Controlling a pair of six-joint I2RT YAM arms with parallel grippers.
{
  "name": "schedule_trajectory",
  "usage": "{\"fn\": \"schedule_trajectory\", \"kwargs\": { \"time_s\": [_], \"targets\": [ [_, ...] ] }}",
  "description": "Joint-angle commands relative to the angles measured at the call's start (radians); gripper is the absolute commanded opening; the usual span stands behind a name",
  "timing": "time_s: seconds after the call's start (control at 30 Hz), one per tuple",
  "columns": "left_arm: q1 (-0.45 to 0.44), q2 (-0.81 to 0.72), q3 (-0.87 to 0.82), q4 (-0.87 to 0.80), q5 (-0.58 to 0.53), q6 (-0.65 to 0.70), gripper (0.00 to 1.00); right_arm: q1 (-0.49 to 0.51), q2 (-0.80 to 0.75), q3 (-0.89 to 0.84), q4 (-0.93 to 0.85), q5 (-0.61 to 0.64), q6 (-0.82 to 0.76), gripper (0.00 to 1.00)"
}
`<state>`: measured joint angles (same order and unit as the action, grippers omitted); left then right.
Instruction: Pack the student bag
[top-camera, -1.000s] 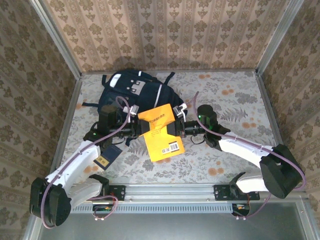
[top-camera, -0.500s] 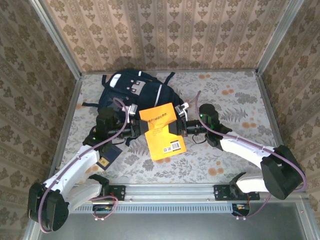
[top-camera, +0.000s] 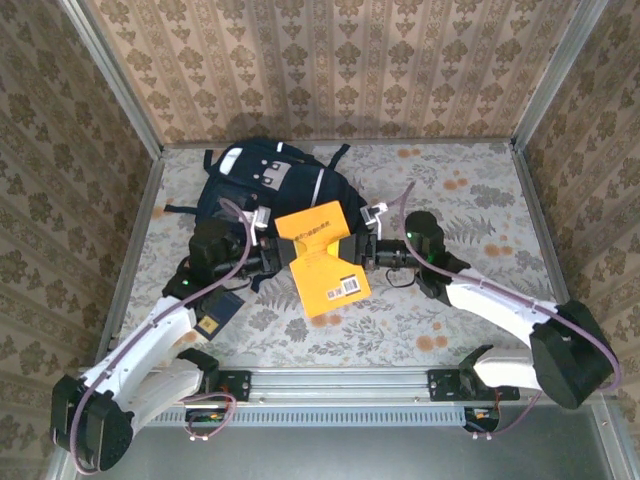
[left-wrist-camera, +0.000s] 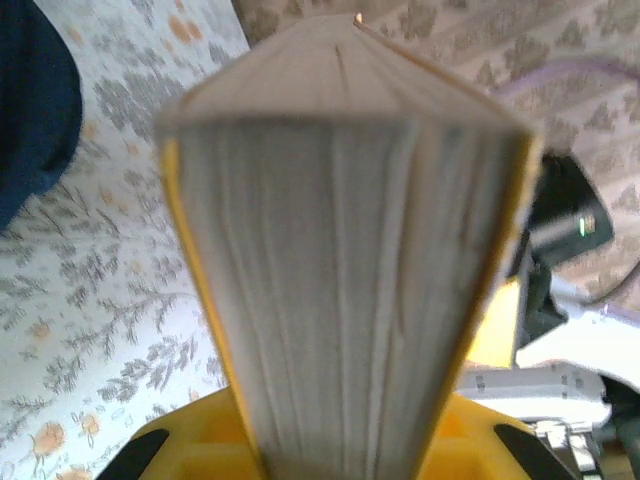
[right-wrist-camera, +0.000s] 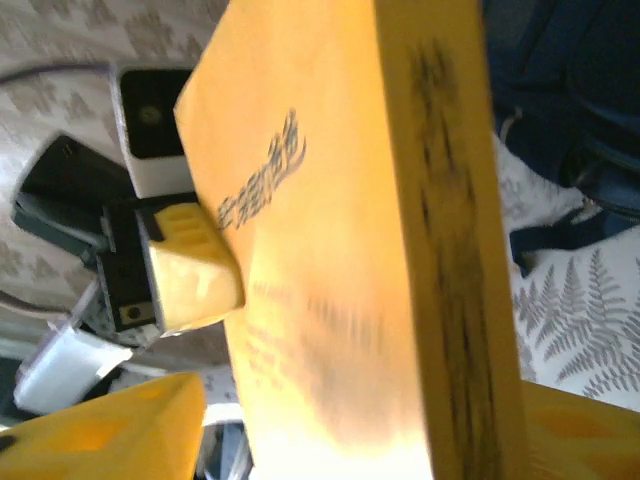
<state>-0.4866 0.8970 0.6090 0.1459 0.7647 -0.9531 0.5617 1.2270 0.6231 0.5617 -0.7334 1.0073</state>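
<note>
**Item 1.** Flat dark blue book (top-camera: 214, 316), on the patterned table (top-camera: 450, 200) beside the left forearm, unpacked.

**Item 2.** Student bag (top-camera: 250, 180), large navy striped fabric backpack, lying at the far left-centre of the table just behind the left claw. Whether its mouth is open cannot be told.

**Item 3.** Left claw (top-camera: 283, 252), clamped on the left edge of item 4. Arm: elbow low and out to the left, forearm rising diagonally, wrist pointing right.

**Item 4.** Thick yellow paperback book (top-camera: 322, 265), held above the table between the 2 claws, outside the bag.

**Item 5.** Right claw (top-camera: 352, 250), jaws spread either side of the book's spine, with a gap visible. Arm mirrors the left, wrist pointing left.

**Progress:** early, judging by the 2 books outside the bag.
</note>
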Motion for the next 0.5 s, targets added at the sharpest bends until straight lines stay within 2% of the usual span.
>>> {"fn": "schedule_trajectory", "kwargs": {
  "time_s": [0.0,0.13,0.23,0.47],
  "targets": [
    [0.013,-0.039,0.009,0.174,-0.116,-0.087,0.00,0.013,-0.066,-0.074,0.209,0.178,0.066,0.77],
    [0.012,-0.044,0.011,0.238,-0.227,-0.120,0.00,0.054,-0.059,-0.169,0.482,0.360,0.219,0.81],
    [0.007,-0.049,0.002,0.277,-0.286,-0.137,0.00,0.118,-0.050,-0.194,0.564,0.494,0.244,0.81],
    [-0.012,-0.054,-0.015,0.314,-0.361,-0.151,0.00,0.176,-0.014,-0.157,0.615,0.594,0.265,0.64]
  ]
}}
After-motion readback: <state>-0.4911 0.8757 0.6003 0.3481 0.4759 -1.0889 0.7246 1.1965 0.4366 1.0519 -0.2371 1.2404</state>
